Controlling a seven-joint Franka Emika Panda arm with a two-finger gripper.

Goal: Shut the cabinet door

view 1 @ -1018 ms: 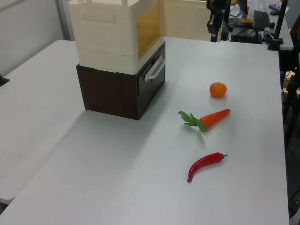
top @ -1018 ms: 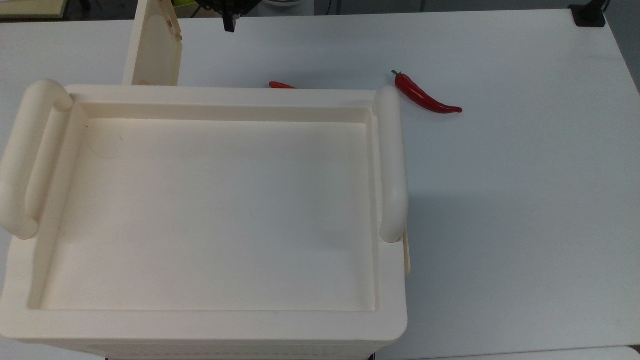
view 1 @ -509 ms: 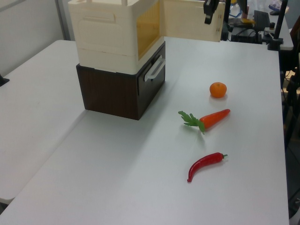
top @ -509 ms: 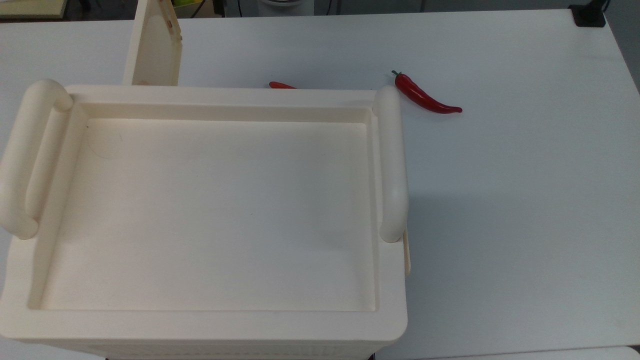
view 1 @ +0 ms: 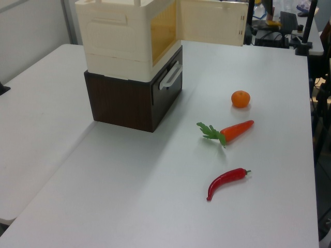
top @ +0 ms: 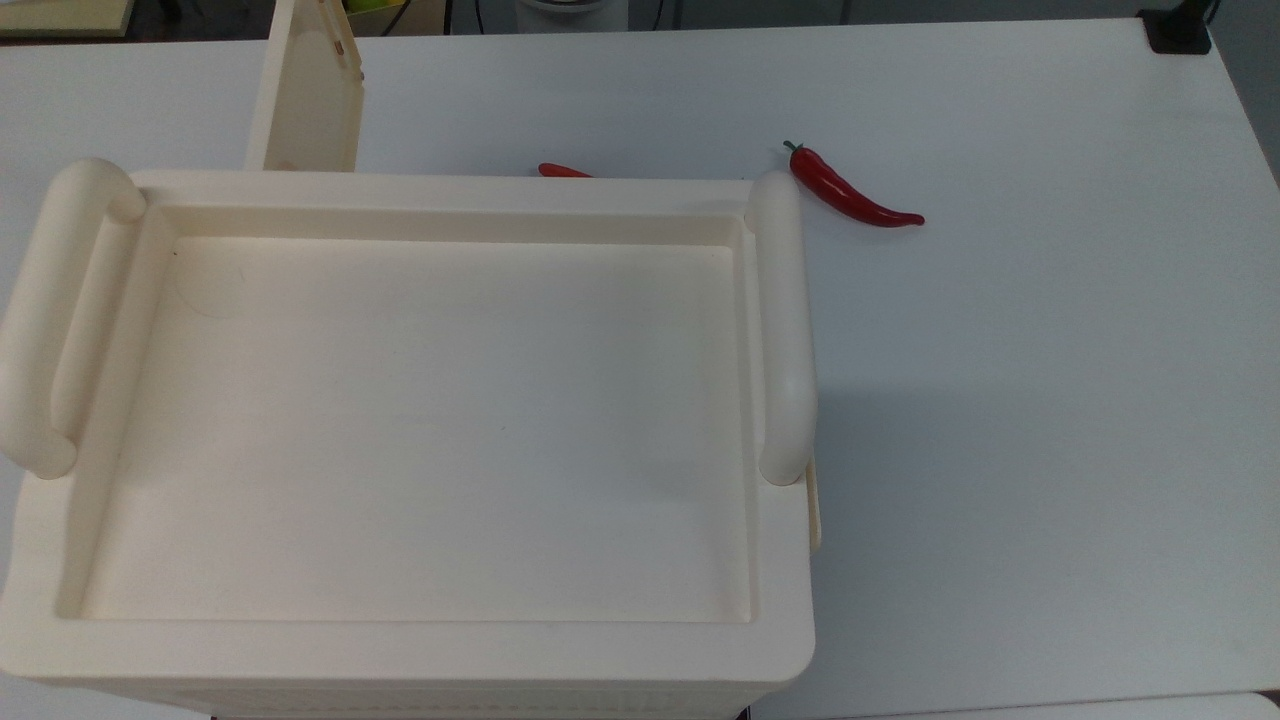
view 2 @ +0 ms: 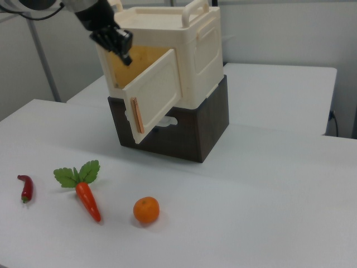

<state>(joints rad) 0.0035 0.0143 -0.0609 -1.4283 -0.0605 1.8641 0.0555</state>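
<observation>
Taking the cabinet (view 2: 184, 56) as the landmark in the right view and reading from that view's left: a red chilli pepper (view 2: 25, 187) lies on the white table (view 2: 268, 201) farthest from it, then a carrot (view 2: 85, 192) with green leaves, then an orange (view 2: 146, 210), all in front of the cabinet and well apart from it. Above and to the right view's left of the cabinet's open front hangs the gripper (view 2: 124, 54), dark, just over the top edge of the cabinet door (view 2: 153, 92); whether its fingers are spread or closed I cannot tell, and whether it touches the door I cannot tell either. The door stands swung out from the cabinet's front, hinged on its right edge in the right view, with a thin orange strip down its free edge, and the yellowish inside of the cabinet shows behind it. The cream cabinet sits on a dark brown drawer unit (view 2: 189, 131) and has tubular handles on its top. In the top view the door (top: 305, 95) juts out from the cabinet's far edge near the top view's left, and a chilli (top: 850, 195) lies just off the cabinet's right handle (top: 782, 330). In the left view the door (view 1: 212, 23) stands out to the cabinet's (view 1: 124, 39) right.
</observation>
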